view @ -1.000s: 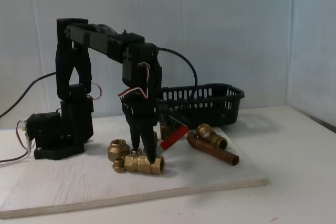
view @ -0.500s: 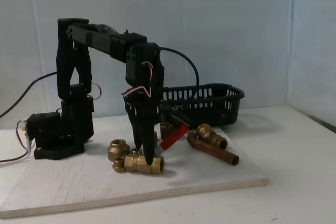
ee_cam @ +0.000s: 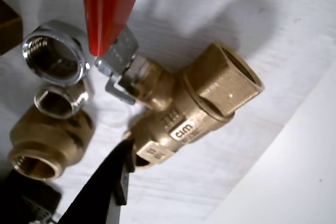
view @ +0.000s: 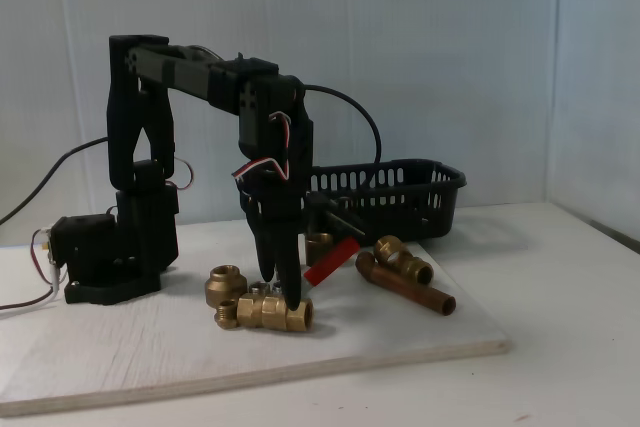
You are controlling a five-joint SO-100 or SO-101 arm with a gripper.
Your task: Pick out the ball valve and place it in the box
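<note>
Task barely started, by my reckoning: the ball valve [view: 275,311] is lying on the white board [view: 400,342], not lifted, and the box [view: 400,197] is sitting well behind it, at the board's back edge. Nothing from the pile looks to be in the box, though its inside is mostly hidden from the fixed view. Grasp, lift, carry and drop are all left to do.

I am reaching straight down onto the valve. In the fixed view my gripper [view: 280,292] is standing over the brass body, fingertips level with its top, one finger in front of the body and one behind, so I judge I am straddling it. How wide I am spread I cannot tell from there; the fingers overlap.

In the wrist view one black finger [ee_cam: 113,182] is touching or nearly touching the near hex end of the valve [ee_cam: 184,119]. My other finger is not visible there, so I cannot say whether I am pinching yet.

Around the valve: its red lever [ee_cam: 107,6] is pointing away toward the box; a silvery coupling [ee_cam: 52,56] and a brass coupling [ee_cam: 44,142] are lying just beside its handle end; the copper pipe [view: 405,282] is lying further off, boxward.
</note>
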